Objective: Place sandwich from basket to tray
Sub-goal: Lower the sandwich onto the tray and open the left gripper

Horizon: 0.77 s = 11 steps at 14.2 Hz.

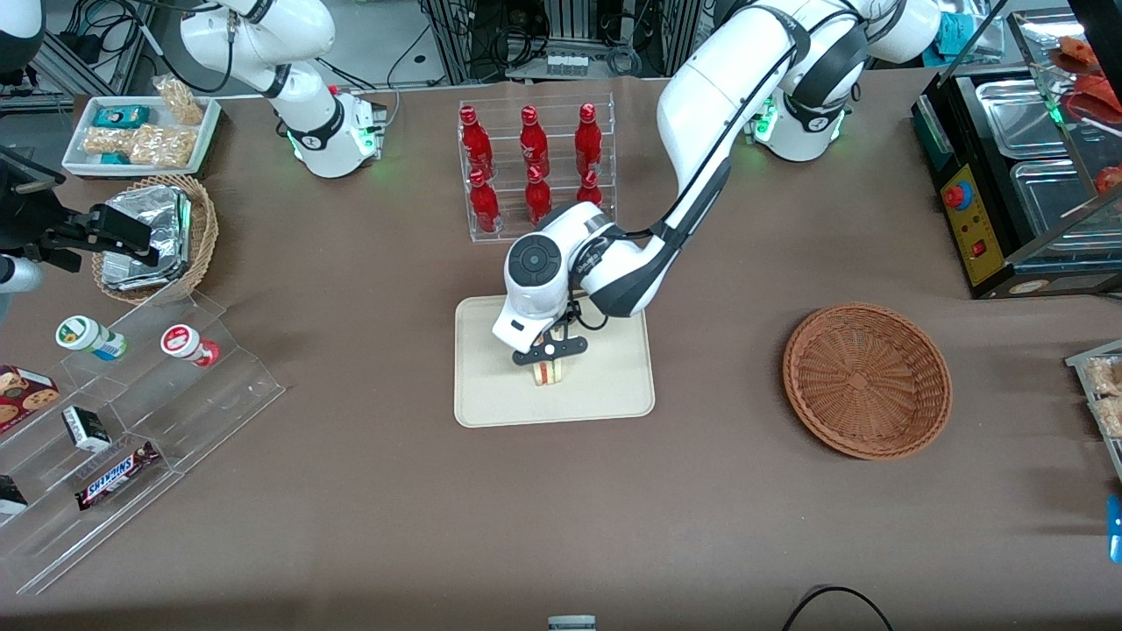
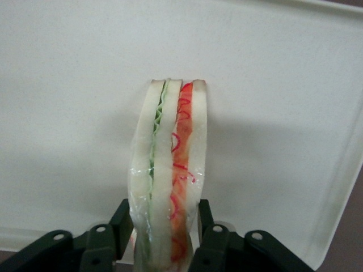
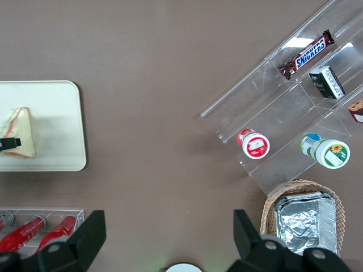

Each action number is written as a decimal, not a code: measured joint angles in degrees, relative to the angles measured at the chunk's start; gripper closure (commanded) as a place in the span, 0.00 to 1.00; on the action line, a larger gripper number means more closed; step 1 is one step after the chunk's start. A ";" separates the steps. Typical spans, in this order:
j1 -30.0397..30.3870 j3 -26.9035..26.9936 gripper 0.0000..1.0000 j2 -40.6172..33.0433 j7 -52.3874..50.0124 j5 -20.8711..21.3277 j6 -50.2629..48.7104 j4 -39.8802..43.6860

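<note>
The sandwich (image 1: 549,372) (image 2: 170,170) (image 3: 20,133), a white-bread wedge with green and orange-red filling in clear wrap, stands on edge on the cream tray (image 1: 491,394) (image 2: 68,85) (image 3: 57,124), near the tray's middle. My left gripper (image 1: 550,355) (image 2: 164,209) reaches straight down over it. Its black fingers (image 2: 121,218) press against both bread faces, so it is shut on the sandwich. The wide brown wicker basket (image 1: 866,379) lies empty toward the working arm's end of the table, well apart from the tray.
A clear rack of red bottles (image 1: 535,166) stands just farther from the front camera than the tray. Toward the parked arm's end are a small wicker basket of foil packets (image 1: 153,237), a stepped acrylic shelf (image 1: 131,421) and a white snack tray (image 1: 140,131). A black counter with metal trays (image 1: 1026,175) sits at the working arm's end.
</note>
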 measured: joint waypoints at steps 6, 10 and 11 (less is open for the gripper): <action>0.09 1.24 0.00 -8.00 -0.23 3.99 -7.43 0.26; 2.19 4.79 0.00 -16.87 -1.25 4.15 -15.19 -5.39; 3.94 4.92 0.00 -18.47 -0.04 4.16 -15.96 -7.53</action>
